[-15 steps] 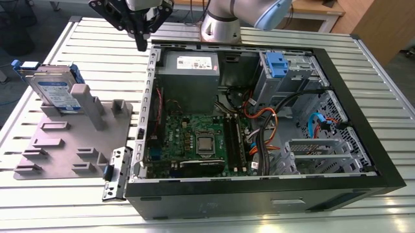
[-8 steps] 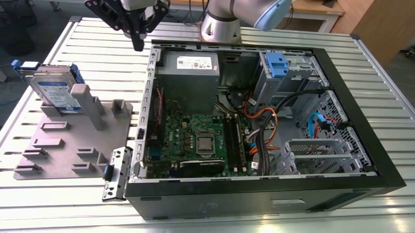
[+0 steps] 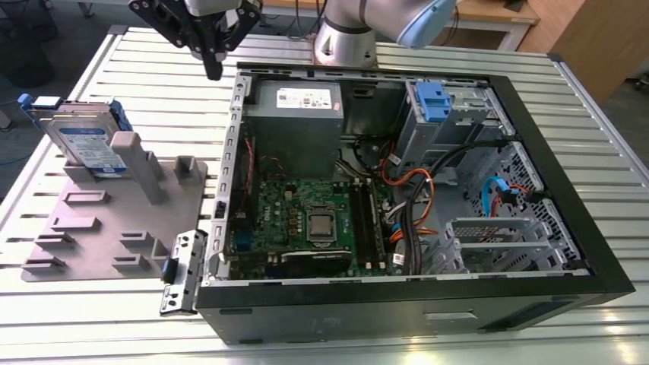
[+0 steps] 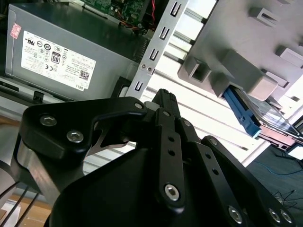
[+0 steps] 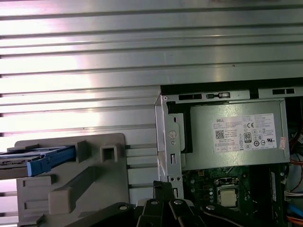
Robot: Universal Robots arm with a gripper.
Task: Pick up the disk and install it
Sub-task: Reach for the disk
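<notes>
The disk point(image 3: 85, 141), a silver drive with a white-and-blue label and blue side rails, stands tilted in a grey holder plate point(image 3: 102, 228) at the exterior view's left. Both wrist views catch it edge-on: the disk point(image 4: 258, 116) and the disk point(image 5: 38, 157) rest in the holder's slot. My black gripper point(image 3: 213, 72) hangs above the slatted table beside the far left corner of the open computer case point(image 3: 406, 296), to the right of the disk and well apart from it. The gripper point(image 4: 164, 93) has its fingers together with nothing between them; the gripper point(image 5: 162, 186) points down near the case's edge.
Inside the case are a grey power-supply box point(image 3: 297, 103), a green motherboard point(image 3: 304, 220), cables, and a blue latch on a metal cage point(image 3: 432, 103). A metal bracket point(image 3: 181, 274) lies by the case's near left corner. The arm's base point(image 3: 345, 42) stands behind the case.
</notes>
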